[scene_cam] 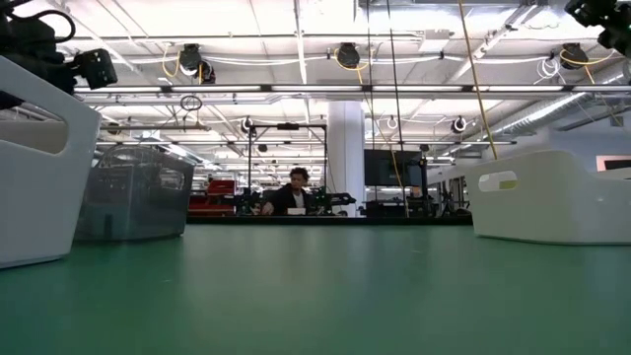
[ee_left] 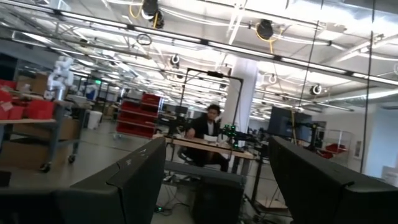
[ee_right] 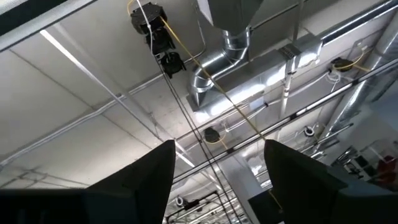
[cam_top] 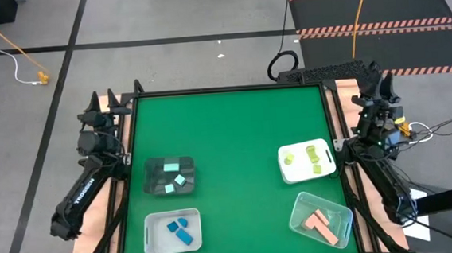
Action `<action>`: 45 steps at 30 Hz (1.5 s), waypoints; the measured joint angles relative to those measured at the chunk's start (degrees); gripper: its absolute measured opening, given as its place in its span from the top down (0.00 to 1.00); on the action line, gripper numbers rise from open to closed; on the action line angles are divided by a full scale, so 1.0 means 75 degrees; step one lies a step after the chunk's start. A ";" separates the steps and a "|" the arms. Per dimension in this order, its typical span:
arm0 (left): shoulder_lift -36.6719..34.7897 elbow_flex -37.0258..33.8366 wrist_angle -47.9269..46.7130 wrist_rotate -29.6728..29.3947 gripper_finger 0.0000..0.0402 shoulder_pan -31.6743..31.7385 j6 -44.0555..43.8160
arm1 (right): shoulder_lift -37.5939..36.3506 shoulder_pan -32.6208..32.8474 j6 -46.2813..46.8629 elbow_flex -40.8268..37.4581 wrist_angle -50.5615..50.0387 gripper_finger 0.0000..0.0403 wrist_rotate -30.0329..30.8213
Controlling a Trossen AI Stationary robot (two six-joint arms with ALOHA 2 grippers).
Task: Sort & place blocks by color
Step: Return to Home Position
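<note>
While beside the table, left gripper and right gripper spread; salmon blocks diagonal in clear bin

4 binned groups: mint blocks, blue blocks, yellow-green blocks, salmon blocks.

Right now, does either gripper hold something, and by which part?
Nothing is held. The left gripper and the right gripper are both open and empty, each at its own side of the table.

A person sits beyond the green table.
</note>
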 joint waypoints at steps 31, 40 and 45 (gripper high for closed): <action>0.0017 0.0000 -0.0003 -0.0003 0.30 0.0051 0.0000 | 0.0009 -0.0593 0.0000 0.0003 -0.0029 0.41 0.0000; 0.0017 0.0000 -0.0003 -0.0001 0.29 0.0051 0.0000 | 0.0009 -0.0593 0.0000 0.0009 -0.0029 0.41 -0.0003; 0.0017 0.0000 -0.0003 -0.0001 0.31 0.0051 0.0000 | 0.0009 -0.0593 0.0000 0.0009 -0.0029 0.41 -0.0003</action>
